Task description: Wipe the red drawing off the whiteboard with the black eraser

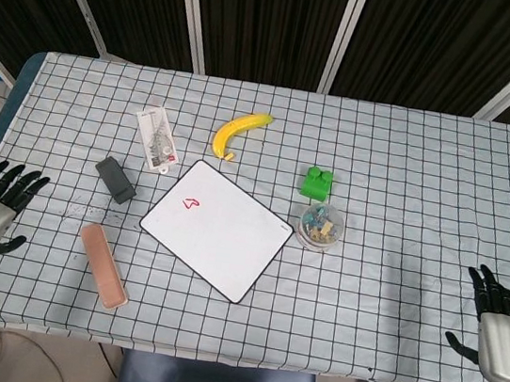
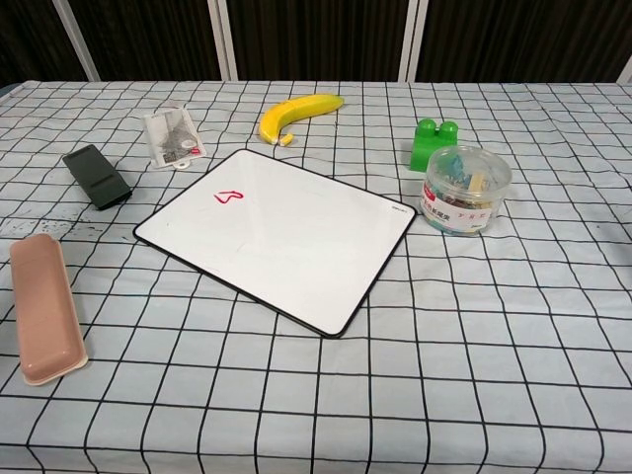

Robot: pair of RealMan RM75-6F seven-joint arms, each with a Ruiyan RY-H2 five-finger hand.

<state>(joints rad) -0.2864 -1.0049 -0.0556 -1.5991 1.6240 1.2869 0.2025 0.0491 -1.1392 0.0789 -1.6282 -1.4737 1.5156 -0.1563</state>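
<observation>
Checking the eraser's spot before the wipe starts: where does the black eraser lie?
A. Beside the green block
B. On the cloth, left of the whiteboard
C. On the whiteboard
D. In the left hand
B: the black eraser lies on the cloth left of the whiteboard, untouched.

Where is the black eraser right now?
The black eraser lies on the table's left side, just left of the whiteboard, between the small packet and the pink case.
</observation>
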